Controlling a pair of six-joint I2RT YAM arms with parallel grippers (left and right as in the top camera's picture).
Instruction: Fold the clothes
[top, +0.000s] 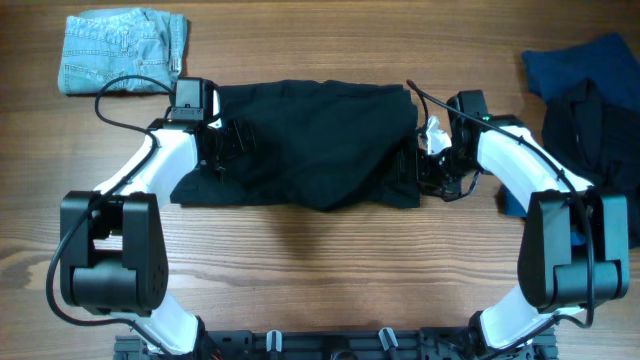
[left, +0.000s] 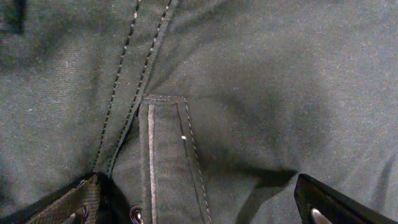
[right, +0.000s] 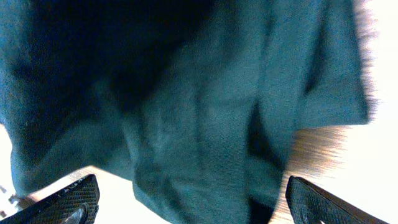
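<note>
The black shorts (top: 300, 145) lie spread and rumpled across the middle of the bench (top: 320, 260), their long side running left to right.

The left gripper (top: 225, 145) sits over the shorts' left end. In its wrist view the gripper (left: 199, 208) has its fingers (left: 62, 205) wide apart, with nothing clamped between them. Just below lie the shorts (left: 249, 93), showing a double line of pale stitching (left: 134, 74) and a narrow stitched strip (left: 165, 155) that runs down toward the gripper.

The right gripper (top: 420, 165) is at the shorts' right end, over the edge of the cloth. In its wrist view the gripper (right: 199, 205) also stands apart, one finger (right: 62, 199) at each lower corner. The shorts (right: 205, 112) lie in folds between and beyond the fingers, looking bluish in the glare. Whether the cloth touches the fingers cannot be told. A strip of bench (right: 323, 149) shows past the cloth's edge.

Folded denim shorts (top: 122, 50) lie beyond the black shorts' left end, close beside them. A dark blue garment (top: 575, 65) and a black garment (top: 600, 130) are heaped together off the right end, behind the right arm.
</note>
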